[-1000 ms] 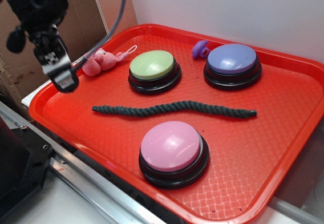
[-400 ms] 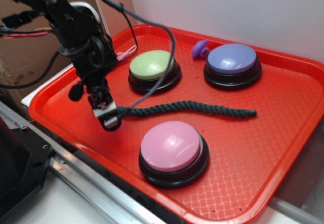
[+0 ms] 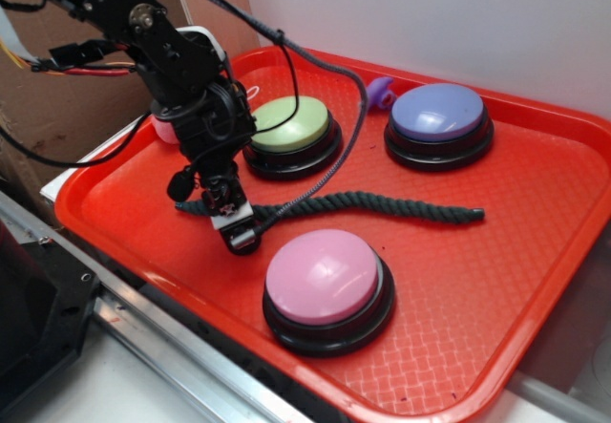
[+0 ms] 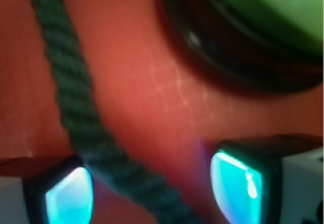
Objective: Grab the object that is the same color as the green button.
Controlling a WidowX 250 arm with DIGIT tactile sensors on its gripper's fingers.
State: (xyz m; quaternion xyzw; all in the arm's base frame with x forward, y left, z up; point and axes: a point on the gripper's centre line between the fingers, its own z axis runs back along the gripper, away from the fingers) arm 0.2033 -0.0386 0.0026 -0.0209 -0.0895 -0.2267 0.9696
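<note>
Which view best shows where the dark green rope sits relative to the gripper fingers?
The wrist view. The rope runs down between the two fingers, close against the left one, the jaws standing apart. In the exterior view the rope shows nearly full length across the red tray, but the gripper hides the spot it straddles.

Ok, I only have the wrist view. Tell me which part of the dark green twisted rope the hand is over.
Observer: Near its left end as the exterior view shows it; the hand straddles the dark green twisted rope on the red plastic tray.
Operator: Name what's nearest the hand.
Observer: The round pink dome button, just right of it in that view.
Operator: Report the rope's far end.
Observer: It lies flat in front of the round purple dome button.
</note>
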